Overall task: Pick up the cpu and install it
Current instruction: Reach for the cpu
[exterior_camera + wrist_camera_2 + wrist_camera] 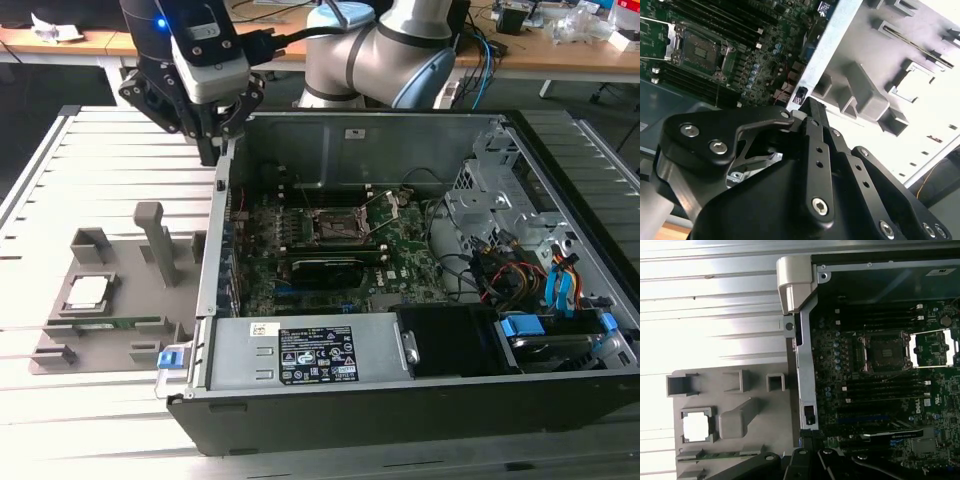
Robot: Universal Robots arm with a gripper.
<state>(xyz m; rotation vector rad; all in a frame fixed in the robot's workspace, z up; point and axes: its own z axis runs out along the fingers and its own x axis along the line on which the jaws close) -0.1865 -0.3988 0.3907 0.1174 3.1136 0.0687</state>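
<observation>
One flat silvery square cpu sits in grey plastic fixture; black pincer clenched, empty.

An open black metal computer case lies on a ribbed silver aluminium table, its green motherboard facing up and a silver labelled power-supply box along its near side. Just beside it, on the exterior view's left, sits a grey plastic fixture block with an upright post.
</observation>
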